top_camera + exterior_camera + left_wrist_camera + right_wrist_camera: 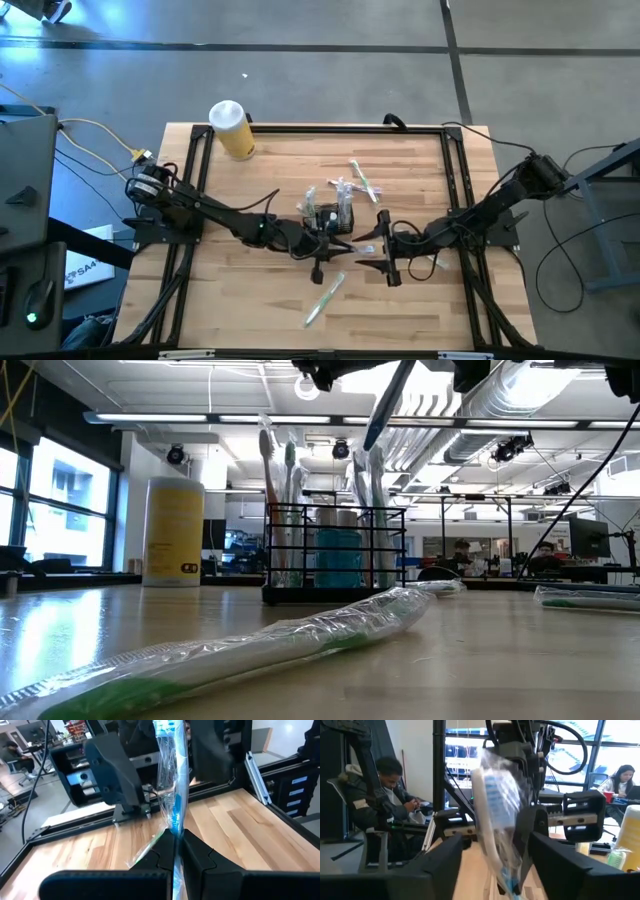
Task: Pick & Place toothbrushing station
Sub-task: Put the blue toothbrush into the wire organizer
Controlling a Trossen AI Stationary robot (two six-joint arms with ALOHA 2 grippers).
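The black mesh caddy stands on its base mid-table with several toothbrushes upright in it; it also shows in the low view. My left gripper is just near of the caddy, shut on a blue toothbrush in a clear wrapper, held above the table. My right gripper is open. Its two fingers stand on either side of the toothbrush's free part without touching it. My left gripper pinches the wrapped blue toothbrush between its two fingers, which lie across it. The long free part sticks out past the fingertips toward my right arm. The toothbrush is lifted clear of the table and shows tilted in the low view.
A yellow cylinder with a white lid stands at the far left. A green wrapped toothbrush lies near the front edge, and other wrapped ones lie beyond the caddy. A black frame runs round the table. People sit in the room behind.
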